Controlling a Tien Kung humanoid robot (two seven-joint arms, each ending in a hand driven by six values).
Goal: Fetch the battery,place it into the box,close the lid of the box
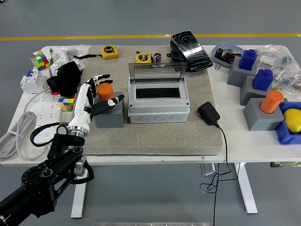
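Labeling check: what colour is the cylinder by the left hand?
Orange cylinder in a grey block; head view.

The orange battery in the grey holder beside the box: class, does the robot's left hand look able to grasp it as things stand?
Probably yes. The left hand is open right at the orange battery, fingers one side, thumb the other, and nothing lies between them.

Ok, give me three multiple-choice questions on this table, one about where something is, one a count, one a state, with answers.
1. Where is the grey box?
A. right of the orange battery
B. left of it
C. on the floor

2. How many yellow tape measures are there?
A. one
B. two
C. four

3. The box's lid is:
A. shut
B. open
C. missing

Answers: 1 A, the box sits right of the battery in its grey holder. 2 B, a second one lies behind the box. 3 B, the lid stands up.
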